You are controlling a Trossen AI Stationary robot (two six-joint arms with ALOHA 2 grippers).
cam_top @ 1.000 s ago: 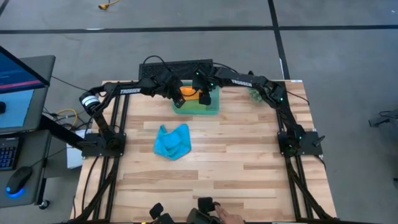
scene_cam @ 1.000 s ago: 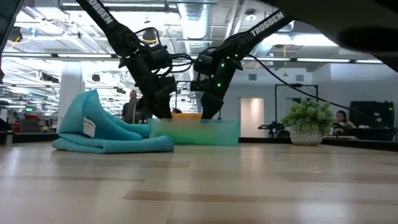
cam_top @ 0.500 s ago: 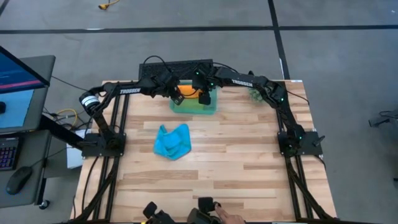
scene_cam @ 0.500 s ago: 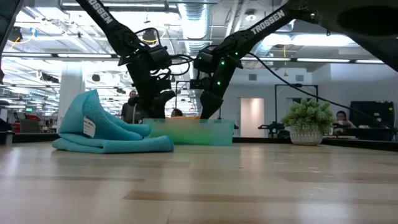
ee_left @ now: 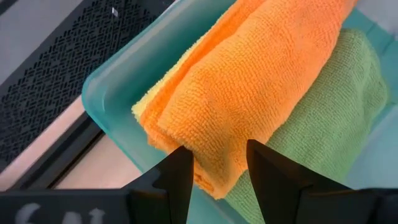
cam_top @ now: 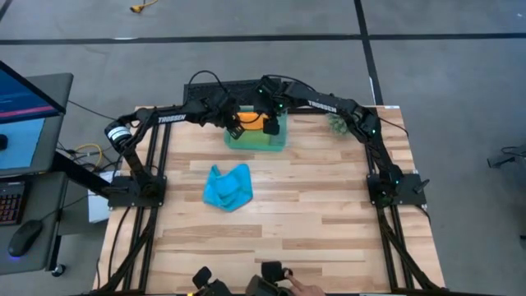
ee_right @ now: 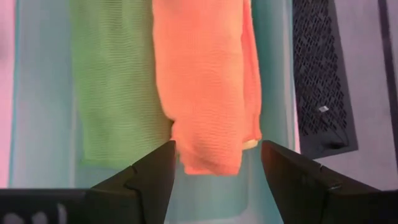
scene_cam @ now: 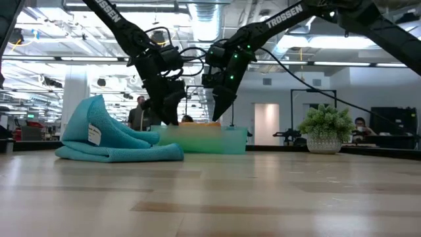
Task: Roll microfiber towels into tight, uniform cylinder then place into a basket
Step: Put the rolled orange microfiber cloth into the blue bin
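Note:
The teal basket stands at the table's far edge. In it a rolled orange towel lies on a green towel, and a yellow one peeks out beneath the orange one. My left gripper reaches down into the basket, part open at the orange roll's left end. My right gripper hangs open above the roll's other end, touching nothing. A crumpled blue towel lies on the table, left of centre. My left gripper hangs part open over the orange roll's end toward the table's left, holding nothing. The fingers slant down from the table's left. The roll lies in the basket on the green towel and spreads wider beyond the fingertips.
A small green plant ball stands at the far right of the table. A black box sits just behind the basket. Bare wood stretches across the table's near half. A person's hand shows at the near edge.
My right gripper has risen out of the basket, staying open, and now hangs above the orange roll. The basket has slid a little toward the table's left edge. My left gripper has stayed down in the basket at the roll.

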